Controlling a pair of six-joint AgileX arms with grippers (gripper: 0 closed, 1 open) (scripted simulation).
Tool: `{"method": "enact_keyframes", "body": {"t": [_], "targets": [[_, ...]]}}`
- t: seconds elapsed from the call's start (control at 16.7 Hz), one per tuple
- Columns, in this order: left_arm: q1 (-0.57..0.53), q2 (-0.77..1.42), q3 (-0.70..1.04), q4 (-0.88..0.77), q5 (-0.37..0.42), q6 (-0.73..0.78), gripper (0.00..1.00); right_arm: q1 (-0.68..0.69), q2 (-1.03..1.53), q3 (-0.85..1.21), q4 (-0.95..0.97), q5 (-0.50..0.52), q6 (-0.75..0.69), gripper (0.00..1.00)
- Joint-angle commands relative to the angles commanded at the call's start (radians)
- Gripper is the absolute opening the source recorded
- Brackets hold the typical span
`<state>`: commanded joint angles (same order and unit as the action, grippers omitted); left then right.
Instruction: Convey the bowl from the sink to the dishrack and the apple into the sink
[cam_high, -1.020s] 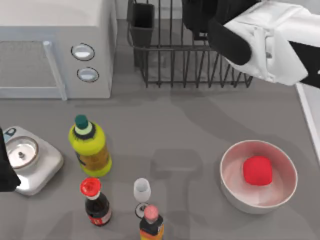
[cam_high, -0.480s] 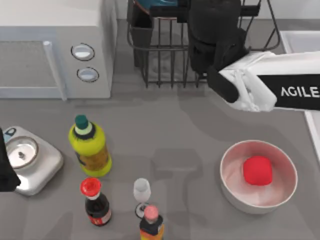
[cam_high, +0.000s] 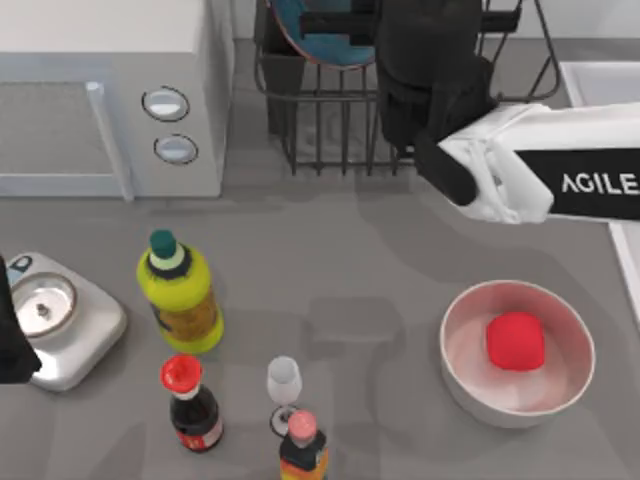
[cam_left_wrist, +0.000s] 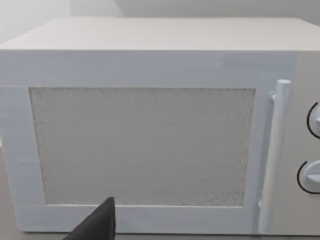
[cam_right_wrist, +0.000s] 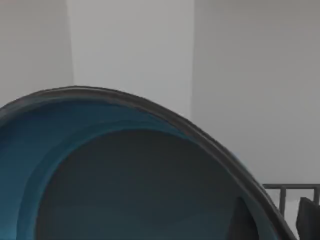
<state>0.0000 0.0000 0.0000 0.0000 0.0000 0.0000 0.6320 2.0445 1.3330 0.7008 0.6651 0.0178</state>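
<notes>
The teal-blue bowl (cam_high: 312, 45) stands on edge at the back of the black wire dishrack (cam_high: 400, 135), beside the rack's dark utensil cup (cam_high: 285, 50). My right gripper (cam_high: 345, 30) reaches in from the right, and its dark fingers lie across the bowl, open. The right wrist view looks into the bowl (cam_right_wrist: 125, 165) from very close, with a rack bar behind it. The red apple (cam_high: 515, 340) lies in a white bowl (cam_high: 470, 385) at the front right. The sink (cam_high: 600, 82) shows as a pale rim at the right edge. My left gripper (cam_high: 8, 340) is parked at the far left.
A white microwave (cam_high: 110, 90) fills the back left, seen close in the left wrist view as the microwave (cam_left_wrist: 150, 145). At the front left are a kitchen scale (cam_high: 60, 320), a yellow-green bottle (cam_high: 180, 295), a red-capped dark bottle (cam_high: 190, 400), a small glass (cam_high: 284, 385) and another bottle (cam_high: 302, 445).
A second ago my right arm swung over the rack from the right. Since half a second ago the bowl has dropped lower into the rack while the arm has barely shifted. The left arm is unmoved.
</notes>
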Motion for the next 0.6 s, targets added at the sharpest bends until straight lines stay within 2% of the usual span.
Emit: {"method": "enact_keyframes", "body": {"t": [0.42,0.6], "targets": [[0.0,0.0,0.0,0.0,0.0,0.0,1.0,0.0,0.0,0.0,0.0,0.0,0.0,0.98],[0.0,0.0,0.0,0.0,0.0,0.0,1.0,0.0,0.0,0.0,0.0,0.0,0.0,1.0]]}}
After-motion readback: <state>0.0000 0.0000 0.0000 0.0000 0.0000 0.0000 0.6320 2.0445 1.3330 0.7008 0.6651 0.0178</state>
